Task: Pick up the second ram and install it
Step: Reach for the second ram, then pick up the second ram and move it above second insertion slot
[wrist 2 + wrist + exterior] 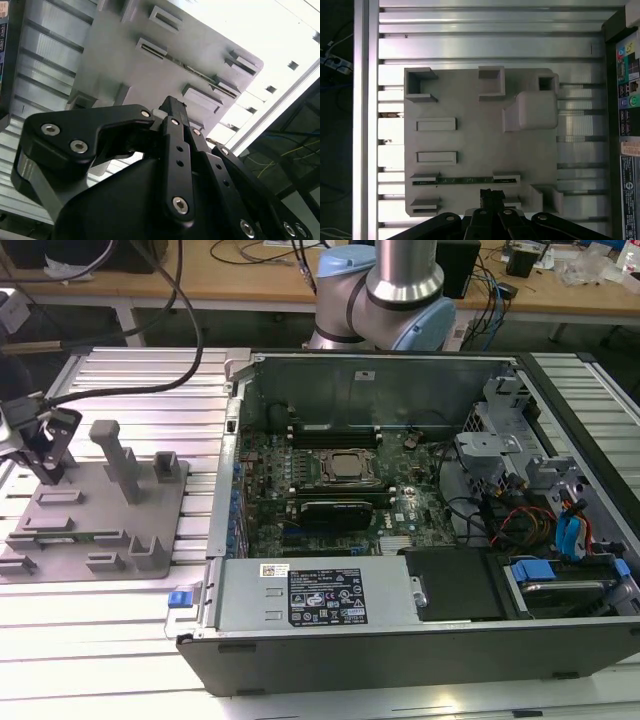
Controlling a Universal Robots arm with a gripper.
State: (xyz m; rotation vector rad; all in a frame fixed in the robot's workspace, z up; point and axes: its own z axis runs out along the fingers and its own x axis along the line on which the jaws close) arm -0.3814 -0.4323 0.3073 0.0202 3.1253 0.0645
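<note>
- Gripper (49, 476): black, at the exterior view's left and pointing down over the near part of the fixture tray. It looks clenched, with the fingertips (492, 195) pressed together and nothing between them. They do not touch the tray.
- Second ram (465, 180): a thin green stick standing on its long edge in a slot of the tray, held between two low grey holders. In the first wrist view the gripper's tips sit just beside it, near the middle of its length, and apart from it.
- Fixture tray (100, 502): a grey plastic plate lying flat on the slatted table. It carries low rectangular pads, corner pockets and slot holders.
- Tall post (117, 458): rises from the tray on the exterior view's right of the gripper, with an open gap between the two.
- Short block (168, 468): stands upright further to the exterior view's right, near the tray's edge.
- Slatted table (130, 375): aluminium, with bare ribbed surface showing round the tray on its far, near and left sides.
- Computer case (400, 640): lies open on its side at the exterior view's right. Its side wall stands near the tray's right edge, with a narrow strip of table between them.
- Black expansion card (340, 508): seated on the board inside the case, well apart from the gripper.
- Black cable (150, 340): arcs above the table toward the gripper from the far side.
</note>
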